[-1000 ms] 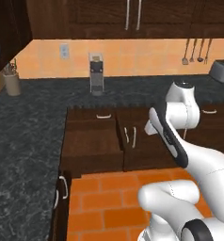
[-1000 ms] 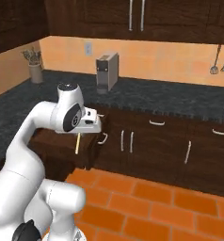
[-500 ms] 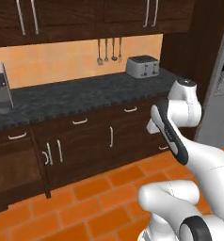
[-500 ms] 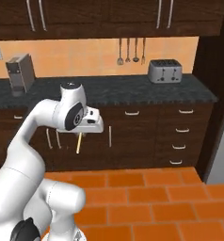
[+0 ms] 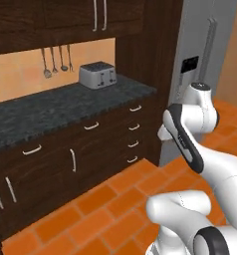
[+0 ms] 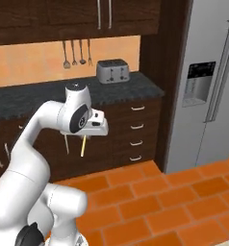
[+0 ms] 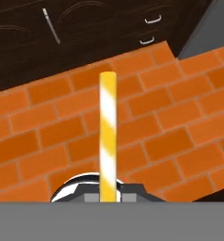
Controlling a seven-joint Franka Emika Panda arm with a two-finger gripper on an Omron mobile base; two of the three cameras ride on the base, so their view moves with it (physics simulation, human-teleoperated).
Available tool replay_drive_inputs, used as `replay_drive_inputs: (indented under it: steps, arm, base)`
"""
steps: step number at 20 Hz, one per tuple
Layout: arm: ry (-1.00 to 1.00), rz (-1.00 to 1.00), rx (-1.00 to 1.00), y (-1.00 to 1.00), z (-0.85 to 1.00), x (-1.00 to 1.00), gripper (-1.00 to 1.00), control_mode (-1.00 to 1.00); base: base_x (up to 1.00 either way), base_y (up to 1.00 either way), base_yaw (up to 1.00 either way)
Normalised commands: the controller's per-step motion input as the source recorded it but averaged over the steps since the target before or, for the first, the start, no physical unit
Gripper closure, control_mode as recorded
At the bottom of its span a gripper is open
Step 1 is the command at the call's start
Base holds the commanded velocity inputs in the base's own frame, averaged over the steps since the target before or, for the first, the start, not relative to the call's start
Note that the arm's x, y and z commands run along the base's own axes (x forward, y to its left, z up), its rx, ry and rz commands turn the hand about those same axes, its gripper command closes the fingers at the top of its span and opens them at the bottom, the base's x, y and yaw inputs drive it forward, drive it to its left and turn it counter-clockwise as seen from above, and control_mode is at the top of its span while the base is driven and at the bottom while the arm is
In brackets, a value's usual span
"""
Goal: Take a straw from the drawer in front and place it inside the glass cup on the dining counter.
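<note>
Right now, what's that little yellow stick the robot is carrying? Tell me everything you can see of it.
It is the straw, a thin straight tube with slanted yellow and white stripes and a plain round end. It looks like paper or plastic. The hand is shut on its upper end, so the straw hangs straight down below it, above the orange brick floor and in front of the dark wooden cabinets. Nothing but the hand touches it; its lower end hangs free in the air.

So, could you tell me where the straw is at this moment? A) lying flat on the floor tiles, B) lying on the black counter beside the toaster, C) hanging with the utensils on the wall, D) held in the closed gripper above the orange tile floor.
D: the straw sticks out from the shut gripper, hanging below the hand over the tile floor.
</note>
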Motion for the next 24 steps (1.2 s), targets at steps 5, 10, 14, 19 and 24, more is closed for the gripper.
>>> replay_drive_inputs:
  steps: [5,10,14,19,24]
  arm:
    - [0.00,0.00,0.00,0.00,0.00,0.00,1.00,1.00]
    - [0.00,0.00,0.00,0.00,0.00,0.00,1.00,1.00]
    - [0.00,0.00,0.00,0.00,0.00,0.00,1.00,1.00]
    - [0.00,0.00,0.00,0.00,0.00,0.00,1.00,1.00]
    - [0.00,0.00,0.00,0.00,0.00,0.00,1.00,1.00]
  base:
    - [0.91,0.26,-0.38]
    - [0.96,0.31,-0.38]
    - [0.74,-0.02,-0.48]
    - [0.33,-0.19,-0.70]
    - [0.29,-0.18,-0.73]
